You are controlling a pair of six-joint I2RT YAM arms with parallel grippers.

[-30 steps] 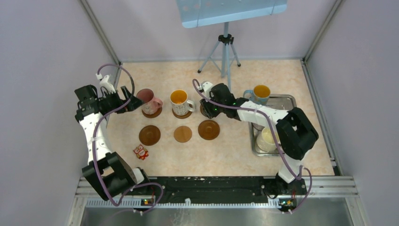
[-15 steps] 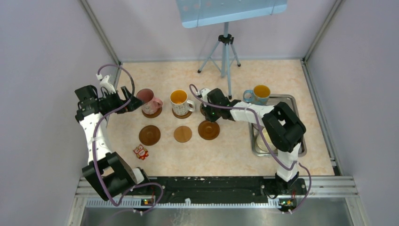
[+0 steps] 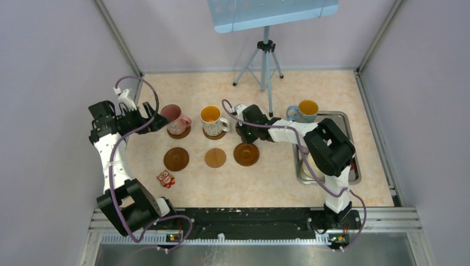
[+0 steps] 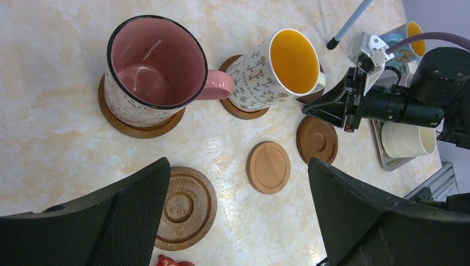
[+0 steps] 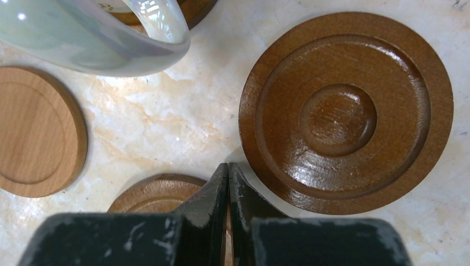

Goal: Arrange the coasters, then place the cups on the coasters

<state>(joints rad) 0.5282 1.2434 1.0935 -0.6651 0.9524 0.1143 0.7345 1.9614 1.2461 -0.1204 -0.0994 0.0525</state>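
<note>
Right claw (image 5: 228, 172) pressed together, empty, low at the edge of a dark coaster (image 5: 149, 197) near the middle of the counter (image 3: 277, 183), just beside patterned mug (image 4: 260, 77); left claw (image 4: 238, 183) spread wide, empty. Risk: a sideways nudge could skid that coaster into the mug, knocking it off-centre.

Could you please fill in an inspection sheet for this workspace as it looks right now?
Surface: marbled table, no spills seen.
Job's things: pink mug and white mug each on a coaster; blue mug by the far corner of the tray; cream mug inside it; three bare coasters in the near row, the light coaster in the middle.
Clutter: red owl figure.
Grippers: left gripper open, beside the pink mug; right gripper shut, nothing between its jaws, at the edge of a fourth bare dark coaster.
Cables: purple cables loop along both arms.
Surroundings: tripod, blue board, plain walls.
</note>
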